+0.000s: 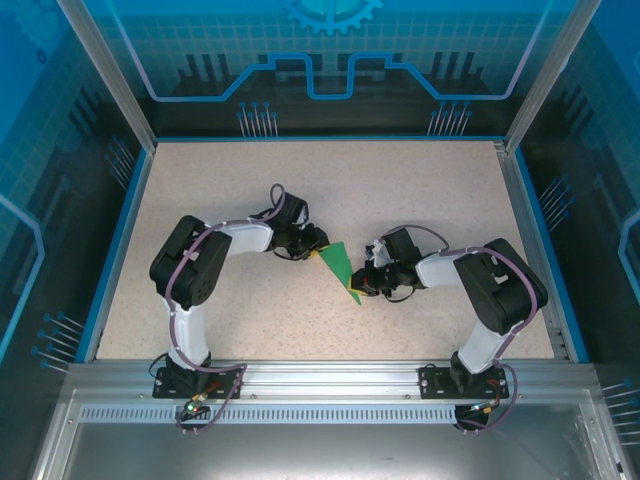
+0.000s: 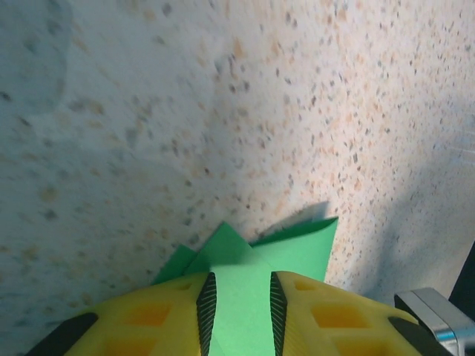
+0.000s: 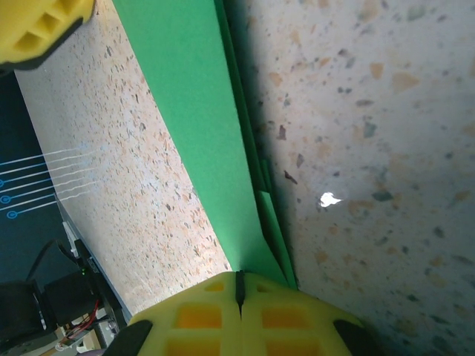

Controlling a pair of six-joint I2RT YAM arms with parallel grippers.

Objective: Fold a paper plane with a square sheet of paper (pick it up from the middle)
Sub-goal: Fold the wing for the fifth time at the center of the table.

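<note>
Your green paper (image 1: 340, 270) is a narrow, layered dart; the right gripper (image 3: 239, 278) pinches its end, and the left gripper (image 2: 239, 289) straddles it, jaws slightly apart.

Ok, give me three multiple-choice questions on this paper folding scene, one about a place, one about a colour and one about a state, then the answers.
1. Where does the green paper lie?
A) between the two tools
B) far left corner
C) near right corner

2. What colour are the tools' fingers?
A) red
B) yellow
C) white

3. How is the right tool?
A) wide open, off the paper
B) shut on nothing
C) shut on the paper

Answers:
1 A: the top view has it between the left tool and the right tool.
2 B: both wrist views show yellow.
3 C: its fingers meet, with the paper's end pinched in the seam.
</note>
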